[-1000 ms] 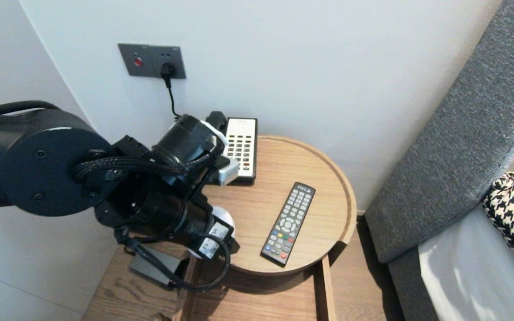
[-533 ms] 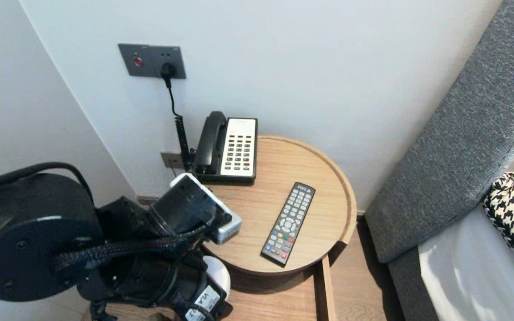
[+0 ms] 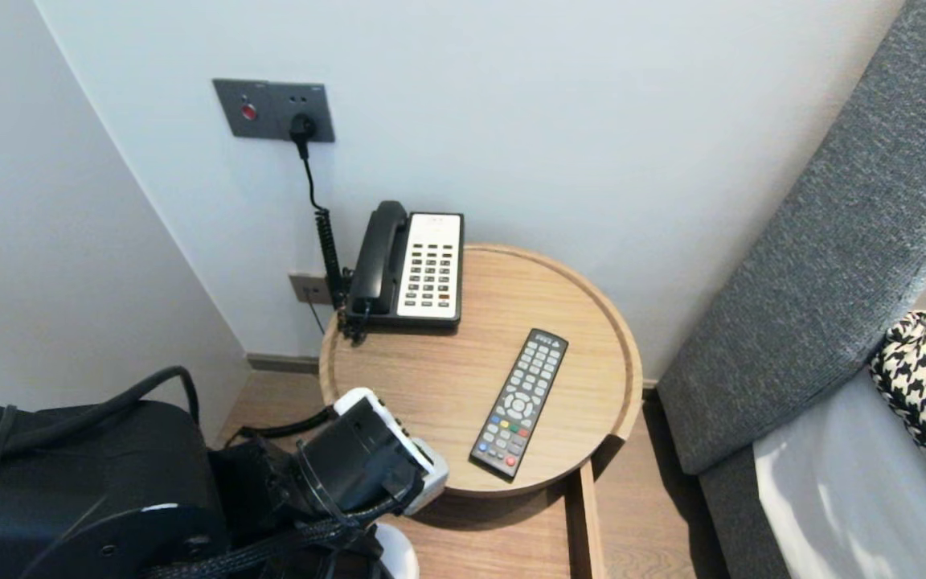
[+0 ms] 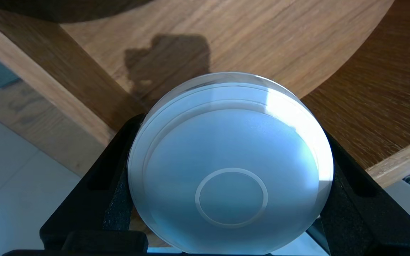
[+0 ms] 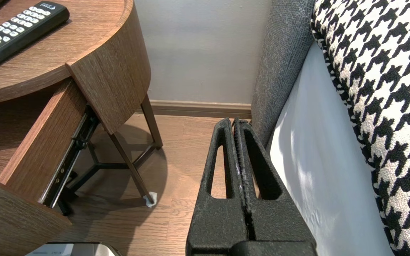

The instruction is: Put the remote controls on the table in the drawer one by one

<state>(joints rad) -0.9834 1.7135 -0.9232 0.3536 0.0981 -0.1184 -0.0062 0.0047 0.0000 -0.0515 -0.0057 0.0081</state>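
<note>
Low at the left, pinching with the left gripper [image 4: 230, 135], spread wide across a white round disc [image 4: 231, 167] and clamped on its opposite edges, just off the round table's [image 3: 628, 354] near rim, by the open drawer [image 3: 583, 519]. Further right on the table, well apart from the disc: telephone [image 3: 415, 269] at the back, remote control [image 3: 521, 402] nearer the front. Far right, parked beside the grey headboard [image 5: 279, 60]: right gripper [image 5: 238, 124], pressed together.
</note>
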